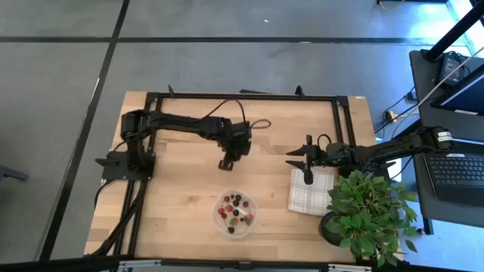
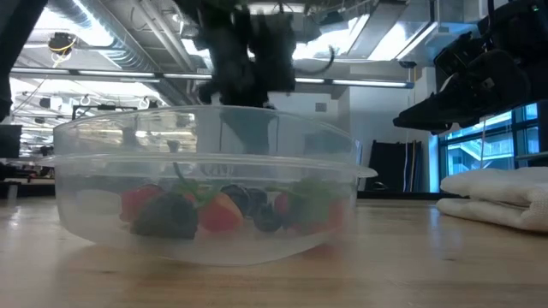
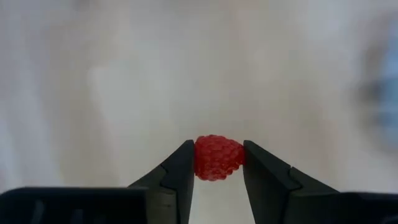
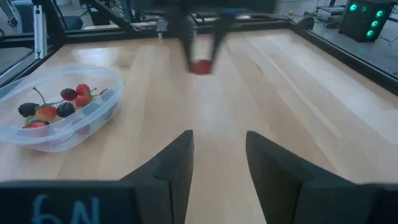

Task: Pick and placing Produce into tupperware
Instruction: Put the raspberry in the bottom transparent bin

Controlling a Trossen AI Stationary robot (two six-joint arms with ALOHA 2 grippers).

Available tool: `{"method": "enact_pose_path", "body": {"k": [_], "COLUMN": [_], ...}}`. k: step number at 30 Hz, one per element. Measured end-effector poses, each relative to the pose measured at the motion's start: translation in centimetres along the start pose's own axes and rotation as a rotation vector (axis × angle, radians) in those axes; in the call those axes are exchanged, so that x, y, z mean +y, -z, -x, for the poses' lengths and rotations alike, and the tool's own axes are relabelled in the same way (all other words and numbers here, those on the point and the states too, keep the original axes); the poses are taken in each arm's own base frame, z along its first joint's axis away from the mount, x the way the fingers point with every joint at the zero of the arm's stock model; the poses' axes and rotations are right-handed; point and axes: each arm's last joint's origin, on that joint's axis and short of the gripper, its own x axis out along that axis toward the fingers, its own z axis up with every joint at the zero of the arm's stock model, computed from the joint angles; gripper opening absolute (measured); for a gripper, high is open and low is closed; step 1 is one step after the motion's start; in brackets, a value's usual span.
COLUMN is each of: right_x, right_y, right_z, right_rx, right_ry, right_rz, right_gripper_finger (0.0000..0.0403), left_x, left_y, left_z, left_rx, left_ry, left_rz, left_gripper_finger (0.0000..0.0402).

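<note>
Raspberry (image 3: 218, 157): soft and light, crushes easily; you pinch it across its sides.
Left gripper (image 3: 217, 171): fingers closed on it.
Right gripper (image 4: 219, 163): fingers narrowly apart, empty.
Tupperware (image 1: 252, 212): nearby.

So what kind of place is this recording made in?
Most likely a robotics lab or workshop, not a kitchen. The wooden table stands on a bare grey floor, the low view shows exposed ceiling ducts and strip lights behind the tupperware, and a laptop sits beside the table.
</note>
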Motion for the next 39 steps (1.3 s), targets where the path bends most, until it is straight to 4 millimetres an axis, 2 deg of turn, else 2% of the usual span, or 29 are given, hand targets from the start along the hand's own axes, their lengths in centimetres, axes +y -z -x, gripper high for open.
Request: {"method": "enact_pose_path", "body": {"k": [6, 11, 16, 26, 36, 39], "right_x": [0.0, 0.0, 0.0, 0.0, 0.0, 0.0], "right_y": [0.0, 0.0, 0.0, 0.0, 0.0, 0.0], "right_z": [0.0, 0.0, 0.0, 0.0, 0.0, 0.0], "right_rx": [0.000, -0.001, 0.000, 0.000, -0.002, -0.005], "right_ry": [0.000, 0.000, -0.001, -0.001, 0.000, -0.001], "right_rz": [-0.002, -0.014, -0.024, -0.026, -0.023, -0.024], "right_gripper_finger": [0.0149, 0.0149, 0.0149, 0.0149, 0.0149, 0.0149], "left_x": [-6.3, -11.5, -14.6, -17.2, -17.4, -17.5], "left_y": [-2.3, -3.5, -3.9, -4.8, -5.0, -5.0], "left_z": [1.9, 1.8, 1.4, 1.0, -3.0, -3.8], "left_rx": [-0.085, -0.120, -0.131, -0.218, -0.195, -0.190], "left_ry": [0.076, 0.109, 0.090, 0.104, 0.107, 0.158], "left_rz": [-0.132, -0.249, -0.299, -0.328, -0.333, -0.318], "left_gripper_finger": [0.0108, 0.0113, 0.0110, 0.0112, 0.0114, 0.0113]}}
